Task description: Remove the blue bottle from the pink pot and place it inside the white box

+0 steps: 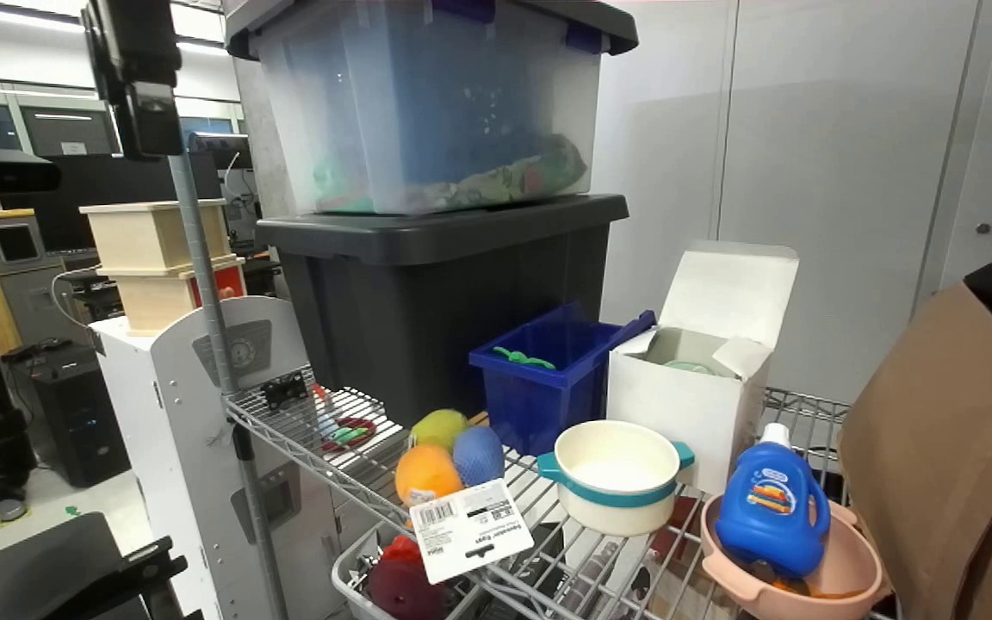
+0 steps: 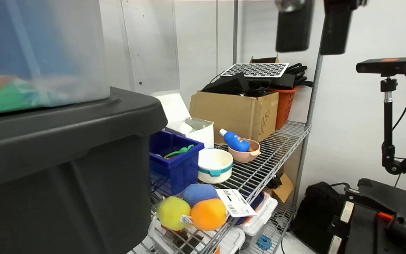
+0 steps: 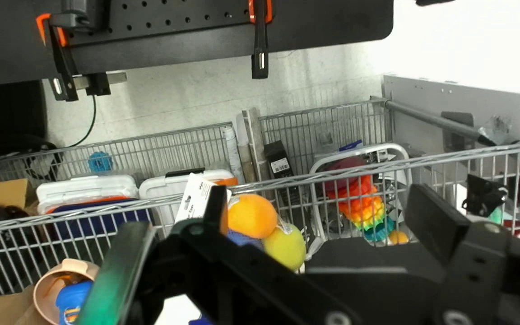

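Observation:
The blue bottle (image 1: 773, 508) leans upright-tilted, white cap up, inside the pink pot (image 1: 859, 564) on the wire shelf; both also show in an exterior view, the bottle (image 2: 236, 141) and the pot (image 2: 244, 156). In the wrist view the bottle (image 3: 72, 295) and the pot (image 3: 43, 284) are at the lower left, partly cut off. The white box (image 1: 668, 409) stands behind with its flap lid upright; it also shows in an exterior view (image 2: 203, 134). A pale green thing shows inside it. My gripper (image 3: 327, 212) is open and empty, high above the shelf (image 2: 312, 48), away from the bottle.
A white-and-teal bowl (image 1: 616, 465) and a dark-blue bin (image 1: 539, 387) stand beside the box. Netted balls (image 2: 192, 210) with a card lie at the shelf front. Stacked totes (image 1: 444, 284) rise behind. A cardboard box (image 2: 231, 109) stands by the pot.

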`<action>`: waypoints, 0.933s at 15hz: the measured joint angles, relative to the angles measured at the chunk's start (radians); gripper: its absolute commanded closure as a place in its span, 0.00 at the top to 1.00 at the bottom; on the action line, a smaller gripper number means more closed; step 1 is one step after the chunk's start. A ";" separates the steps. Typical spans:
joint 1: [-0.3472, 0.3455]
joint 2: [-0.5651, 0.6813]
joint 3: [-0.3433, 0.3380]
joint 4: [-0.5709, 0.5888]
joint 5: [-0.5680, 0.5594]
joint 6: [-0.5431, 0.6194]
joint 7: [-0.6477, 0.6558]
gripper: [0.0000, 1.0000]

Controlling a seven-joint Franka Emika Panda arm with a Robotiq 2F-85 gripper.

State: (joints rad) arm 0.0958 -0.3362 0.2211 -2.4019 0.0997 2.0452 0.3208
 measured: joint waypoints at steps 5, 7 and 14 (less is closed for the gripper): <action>-0.029 0.131 -0.018 0.111 -0.041 0.057 0.022 1.00; -0.036 0.170 -0.036 0.164 -0.056 0.057 0.022 1.00; -0.075 0.193 -0.133 0.244 -0.092 0.050 -0.045 1.00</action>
State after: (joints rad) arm 0.0209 -0.1437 0.0878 -2.1579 0.0082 2.0954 0.2755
